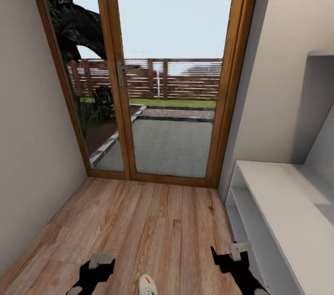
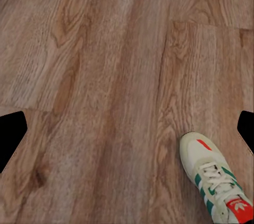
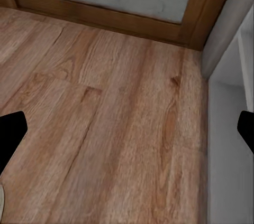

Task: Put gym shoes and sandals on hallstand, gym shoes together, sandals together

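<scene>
Lying on the corridor floor [image 1: 139, 221], one gym shoe [image 1: 147, 285] shows its off-white toe at the head view's lower edge, between the left tool [image 1: 99, 265] and the right tool [image 1: 234, 258], touching neither. The hallstand [image 1: 278, 193] stands along the right wall, its shelves bare; a glazed wooden door [image 1: 162, 77] closes the corridor ahead. The left wrist view adds the shoe's laces, green stripes and red tongue [image 2: 214, 179]. The right wrist view shows floor, door base and hallstand edge [image 3: 227, 145]. Both tools stand open, holding nothing.
</scene>
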Motion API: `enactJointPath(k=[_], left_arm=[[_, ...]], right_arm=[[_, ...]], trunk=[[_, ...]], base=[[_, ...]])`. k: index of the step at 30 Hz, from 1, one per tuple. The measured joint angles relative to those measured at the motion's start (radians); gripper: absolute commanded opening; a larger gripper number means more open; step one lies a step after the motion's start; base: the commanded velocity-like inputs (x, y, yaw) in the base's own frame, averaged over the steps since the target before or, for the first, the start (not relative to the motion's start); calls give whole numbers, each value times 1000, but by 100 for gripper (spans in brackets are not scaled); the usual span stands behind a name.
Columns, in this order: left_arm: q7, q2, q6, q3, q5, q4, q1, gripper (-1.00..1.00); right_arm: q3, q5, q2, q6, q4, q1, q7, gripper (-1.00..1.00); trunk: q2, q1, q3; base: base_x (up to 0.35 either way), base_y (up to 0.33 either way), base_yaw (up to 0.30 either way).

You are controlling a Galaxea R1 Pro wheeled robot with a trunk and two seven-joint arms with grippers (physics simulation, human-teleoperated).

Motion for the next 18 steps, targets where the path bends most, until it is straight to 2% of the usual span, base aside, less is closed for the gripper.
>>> enactJointPath(k=[1, 4, 6, 8, 12, 18], left_arm=[[1, -1, 35, 0, 0, -1, -26, 100], [2, -2, 75, 0, 0, -2, -64, 100], [3, -5, 102, 1, 2, -4, -100, 100], [3, -9, 108, 0, 3, -5, -114, 100], [1, -9, 108, 1, 5, -5, -121, 100], [-5, -5, 102, -1, 10, -5, -115, 100]], right_arm=[[3, -1, 0, 52, -22, -31, 1, 100], [6, -2, 1, 114, -41, -85, 2, 100], [8, -2, 10, 177, -54, -161, 16, 100], [8, -3, 19, 204, -59, -213, 46, 100], [5, -4, 24, 222, -63, -258, 108, 100], [1, -2, 25, 232, -63, -285, 221, 100]], trunk=[[-7, 4, -3], [-28, 15, -13], [-42, 23, -19], [-56, 31, -25], [-84, 46, -38], [-126, 69, -57]], base=[[0, 0, 0], [0, 0, 0], [0, 0, 0], [0, 0, 0], [0, 0, 0], [0, 0, 0]])
